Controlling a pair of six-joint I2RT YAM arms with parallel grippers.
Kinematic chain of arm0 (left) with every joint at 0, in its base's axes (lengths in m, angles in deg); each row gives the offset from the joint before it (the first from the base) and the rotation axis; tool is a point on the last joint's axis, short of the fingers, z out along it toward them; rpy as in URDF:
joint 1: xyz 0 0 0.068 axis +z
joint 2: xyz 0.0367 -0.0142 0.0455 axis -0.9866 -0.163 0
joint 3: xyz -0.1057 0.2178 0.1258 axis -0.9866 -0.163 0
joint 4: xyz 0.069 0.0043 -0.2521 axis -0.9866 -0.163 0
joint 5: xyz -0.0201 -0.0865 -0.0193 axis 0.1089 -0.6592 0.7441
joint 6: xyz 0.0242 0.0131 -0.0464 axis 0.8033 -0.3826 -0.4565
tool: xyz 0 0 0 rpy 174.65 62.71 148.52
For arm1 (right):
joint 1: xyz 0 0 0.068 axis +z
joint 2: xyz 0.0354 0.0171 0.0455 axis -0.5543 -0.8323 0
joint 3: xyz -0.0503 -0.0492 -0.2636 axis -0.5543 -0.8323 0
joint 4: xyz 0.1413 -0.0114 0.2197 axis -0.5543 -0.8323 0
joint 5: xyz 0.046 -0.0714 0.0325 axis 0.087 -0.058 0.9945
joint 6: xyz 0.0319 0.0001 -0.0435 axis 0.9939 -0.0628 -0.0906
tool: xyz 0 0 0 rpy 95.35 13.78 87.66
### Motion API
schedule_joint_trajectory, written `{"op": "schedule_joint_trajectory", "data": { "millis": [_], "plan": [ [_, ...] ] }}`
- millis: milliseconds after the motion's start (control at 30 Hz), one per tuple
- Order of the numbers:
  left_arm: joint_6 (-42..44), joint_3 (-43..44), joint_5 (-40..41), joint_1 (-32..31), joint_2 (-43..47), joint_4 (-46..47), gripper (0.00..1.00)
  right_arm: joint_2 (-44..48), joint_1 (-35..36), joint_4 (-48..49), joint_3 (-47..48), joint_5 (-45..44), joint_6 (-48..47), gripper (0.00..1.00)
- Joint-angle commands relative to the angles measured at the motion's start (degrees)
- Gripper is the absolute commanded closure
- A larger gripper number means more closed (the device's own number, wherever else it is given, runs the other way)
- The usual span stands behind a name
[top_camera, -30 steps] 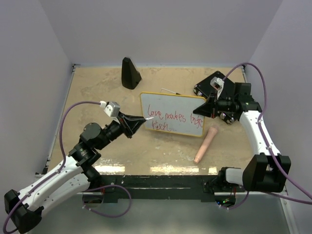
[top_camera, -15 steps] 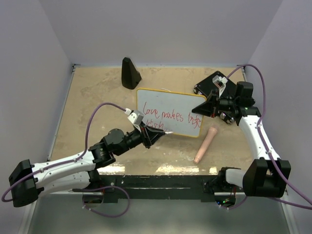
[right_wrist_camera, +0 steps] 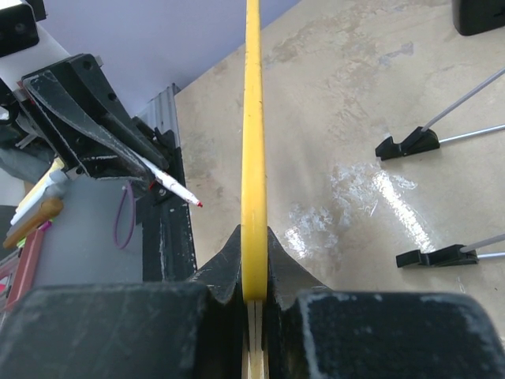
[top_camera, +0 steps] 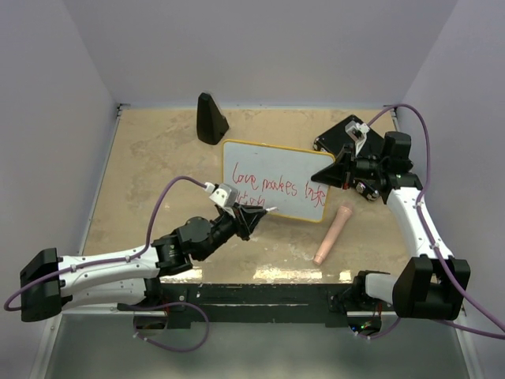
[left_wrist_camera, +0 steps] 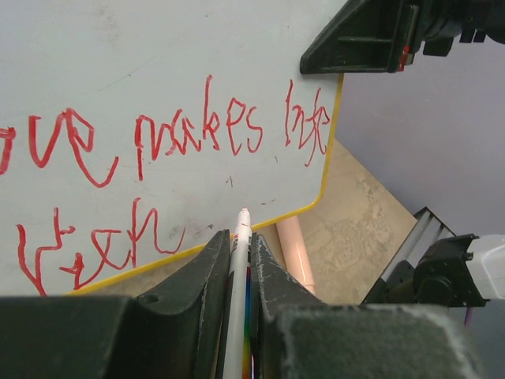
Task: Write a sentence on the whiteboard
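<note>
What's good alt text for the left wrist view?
The left end effector, shut on a white marker, points the tip at the lower part of the whiteboard, below a red handwritten sentence in two lines. At upper right, the right end effector clamps the board's yellow-rimmed edge.

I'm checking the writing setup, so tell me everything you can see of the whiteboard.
The whiteboard is a small glossy white rectangle with a thin yellow rim and rounded corners. It stands tilted on the table, two black feet on thin rods behind it. A red handwritten sentence spans two lines, starting "love makes". The right pincer is shut on its right edge. The marker in the left pincer points at its lower edge, tip apart.
</note>
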Motion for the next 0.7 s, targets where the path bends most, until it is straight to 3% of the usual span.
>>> {"op": "schedule_joint_trajectory", "data": {
  "millis": [0, 400, 667],
  "plan": [
    [1.1, 0.5, 4.6, -0.3, 0.0, 4.8, 1.0, 1.7, -0.3, 4.0, 0.3, 3.6, 2.2, 1.0],
    [0.2, 2.7, 5.2, -0.4, -5.0, 5.3, 1.0, 2.9, -0.3, 7.3, -1.1, 3.1, 5.1, 1.0],
    [2.1, 4.6, 8.8, -3.4, -3.4, 3.5, 1.0, 3.3, -0.4, 7.6, -0.5, 2.6, 7.3, 1.0]
  ]
}}
